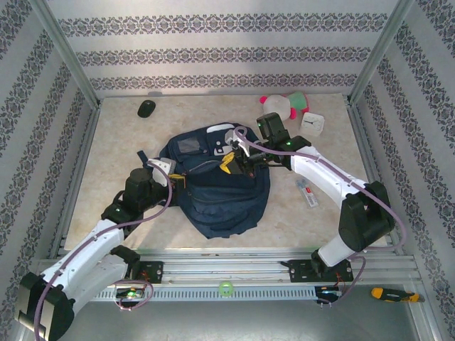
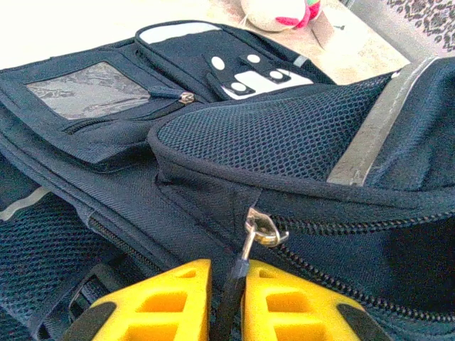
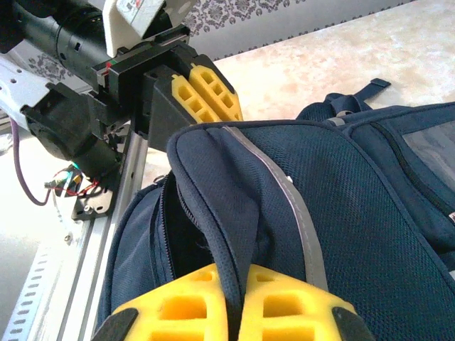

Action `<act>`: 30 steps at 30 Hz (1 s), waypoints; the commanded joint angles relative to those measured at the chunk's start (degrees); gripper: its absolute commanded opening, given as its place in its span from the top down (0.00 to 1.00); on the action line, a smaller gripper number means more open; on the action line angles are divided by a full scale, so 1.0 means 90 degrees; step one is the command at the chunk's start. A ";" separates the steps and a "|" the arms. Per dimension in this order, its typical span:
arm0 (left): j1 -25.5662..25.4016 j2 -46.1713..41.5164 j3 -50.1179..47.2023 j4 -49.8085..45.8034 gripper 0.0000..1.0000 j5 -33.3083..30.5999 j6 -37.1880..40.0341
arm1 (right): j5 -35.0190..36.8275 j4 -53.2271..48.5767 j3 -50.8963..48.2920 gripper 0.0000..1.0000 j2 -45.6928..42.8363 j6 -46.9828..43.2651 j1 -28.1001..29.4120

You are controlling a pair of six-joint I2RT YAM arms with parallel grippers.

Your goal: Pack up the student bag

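Observation:
The student bag [image 1: 217,188], a dark navy backpack with white patches, lies in the middle of the table. My left gripper [image 2: 227,284] is part open around the black cord of the zipper pull [image 2: 259,229] at the bag's left side [image 1: 173,179]. My right gripper [image 3: 238,284] is shut on a fold of the bag's mesh flap [image 3: 234,213] beside the grey reflective stripe [image 3: 284,199], lifting it at the bag's upper right [image 1: 231,162]. The main zipper gapes open under that flap [image 3: 170,234]. The left gripper's yellow fingers [image 3: 206,92] also appear beyond the flap in the right wrist view.
A black computer mouse [image 1: 146,108] lies at the back left. A white and pink plush toy [image 1: 284,106] and a small white clock [image 1: 313,122] sit at the back right. A small flat pack [image 1: 307,193] lies right of the bag. A screwdriver [image 1: 394,294] rests off the rail's front right.

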 commanded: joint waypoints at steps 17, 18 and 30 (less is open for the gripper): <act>0.0180 0.0166 0.0527 0.0436 0.36 0.2308 0.2961 | 0.0380 0.0502 0.0461 1.00 0.0209 0.0667 0.0463; 0.0151 0.0213 0.0673 0.0227 0.35 0.2442 0.3469 | 0.0368 0.0496 0.0490 1.00 0.0230 0.0673 0.0476; -0.0129 0.2120 0.2177 0.0113 0.36 0.2044 0.5082 | 0.0282 0.0521 0.0516 1.00 0.0193 0.0653 0.0638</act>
